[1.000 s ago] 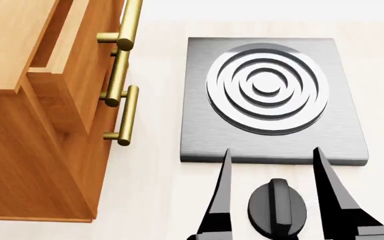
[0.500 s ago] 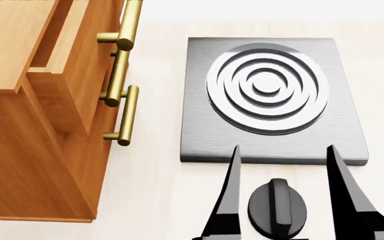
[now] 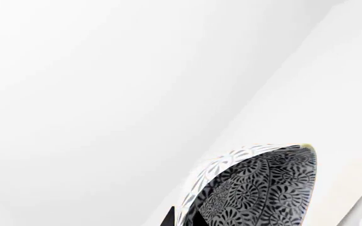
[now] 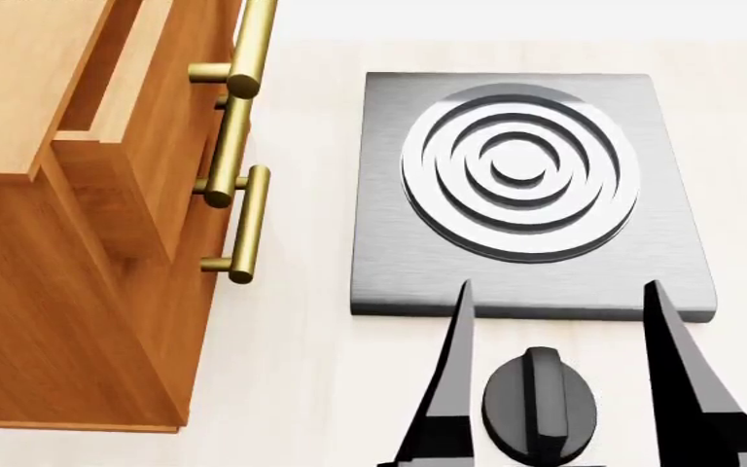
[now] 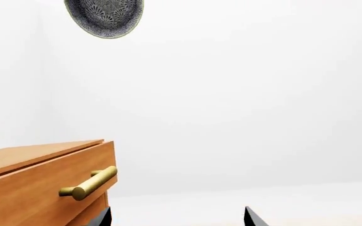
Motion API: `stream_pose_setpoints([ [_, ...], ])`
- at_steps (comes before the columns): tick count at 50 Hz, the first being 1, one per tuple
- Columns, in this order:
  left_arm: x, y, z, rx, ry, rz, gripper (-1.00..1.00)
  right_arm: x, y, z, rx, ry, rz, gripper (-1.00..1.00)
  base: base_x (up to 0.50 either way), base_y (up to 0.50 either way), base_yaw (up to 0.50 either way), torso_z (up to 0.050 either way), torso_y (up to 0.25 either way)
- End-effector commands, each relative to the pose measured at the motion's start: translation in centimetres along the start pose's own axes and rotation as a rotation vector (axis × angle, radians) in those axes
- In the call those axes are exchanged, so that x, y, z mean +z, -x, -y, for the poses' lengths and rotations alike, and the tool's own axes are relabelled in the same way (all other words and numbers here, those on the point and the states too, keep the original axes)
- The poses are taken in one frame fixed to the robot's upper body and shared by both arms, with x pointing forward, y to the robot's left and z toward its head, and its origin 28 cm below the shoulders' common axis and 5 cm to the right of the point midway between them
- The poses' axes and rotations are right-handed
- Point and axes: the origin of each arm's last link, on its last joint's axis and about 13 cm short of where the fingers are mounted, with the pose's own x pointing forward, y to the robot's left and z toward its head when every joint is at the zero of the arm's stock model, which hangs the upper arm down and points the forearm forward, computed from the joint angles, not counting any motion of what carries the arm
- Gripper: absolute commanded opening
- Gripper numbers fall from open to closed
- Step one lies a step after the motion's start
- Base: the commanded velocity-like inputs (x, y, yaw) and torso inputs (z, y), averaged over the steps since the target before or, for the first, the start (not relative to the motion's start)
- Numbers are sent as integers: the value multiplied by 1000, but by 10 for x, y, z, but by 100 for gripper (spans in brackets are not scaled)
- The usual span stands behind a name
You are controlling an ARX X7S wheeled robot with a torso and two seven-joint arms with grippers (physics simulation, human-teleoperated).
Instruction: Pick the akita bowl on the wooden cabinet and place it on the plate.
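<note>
On the left stands the wooden cabinet (image 4: 75, 224) with brass handles (image 4: 237, 226), then the grey burner plate (image 4: 529, 195) on the pale counter (image 4: 296, 370), the right end effector (image 4: 558, 321) spread over a black knob (image 4: 540, 404); the left end effector pinches the patterned bowl (image 3: 263, 188).
</note>
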Motion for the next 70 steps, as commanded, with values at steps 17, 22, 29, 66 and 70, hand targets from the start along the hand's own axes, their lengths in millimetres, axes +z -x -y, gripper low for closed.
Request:
stream_pose_setpoints([
  [17,-23,-13,31,-55,-23,-28,-100,10,2,-4,19,8,34,100,0,0,0,0,1],
  [22,-27,-14,36,-66,-34,-29,-100,12,3,-4,21,12,39,100,0,0,0,0,0],
  [29,-32,-11,41,-93,-42,-25,-100,12,3,-3,18,13,40,100,0,0,0,0,0],
  [66,-67,1,62,-231,-31,35,-100,14,4,-6,40,17,41,100,0,0,0,0,1],
  [70,-67,4,66,-255,-29,47,-100,14,4,-6,39,18,41,100,0,0,0,0,0],
])
